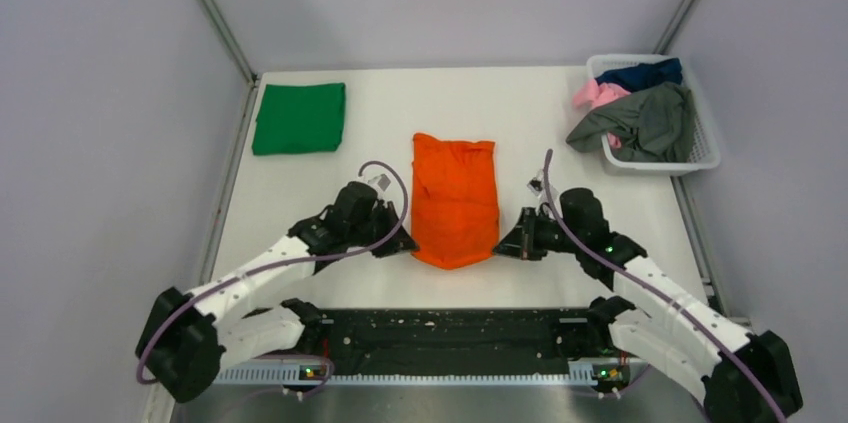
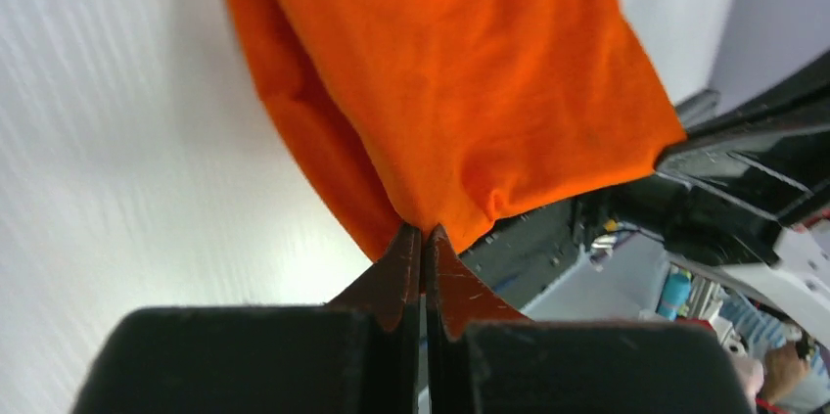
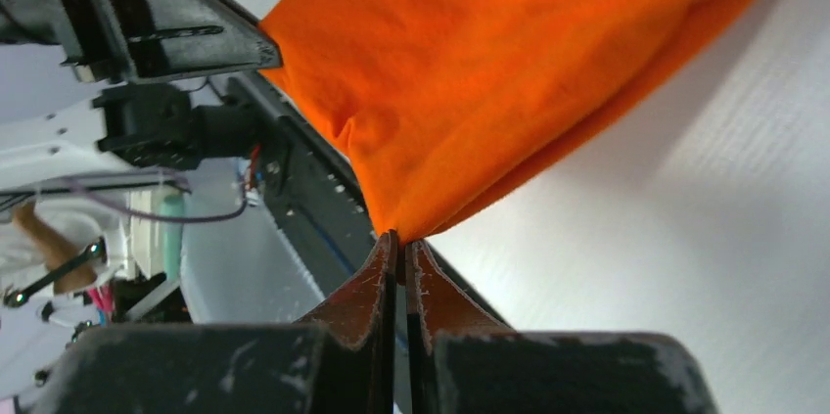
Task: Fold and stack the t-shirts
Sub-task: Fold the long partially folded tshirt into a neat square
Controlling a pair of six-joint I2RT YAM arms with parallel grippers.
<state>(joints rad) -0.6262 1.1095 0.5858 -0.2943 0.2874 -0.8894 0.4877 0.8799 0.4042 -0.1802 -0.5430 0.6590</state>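
Orange cloth at the centre of the table: the orange shirt, already narrowed to a long strip running from 12 to 6 o'clock, with its near end slightly lifted. The left gripper is pinched closed on the strip's 7 o'clock corner, and the right gripper is pinched closed on its 5 o'clock corner. Both wrist views show cloth bunched between touching fingertips. At 10 o'clock on the table, well apart, the green shirt lies as a flat folded square, apparently finished and the likely base of the stack. At 2 o'clock the white basket holds the grey shirt, draped over its left rim, with the pink shirt and the navy shirt crumpled behind it; none of these is folded. Judged progress: one shirt is done. A second is mid-fold, sides in, with the end-to-end fold toward 12 o'clock and its placing on the green one to come. Three shirts wait in the basket, so well over half the work is left.
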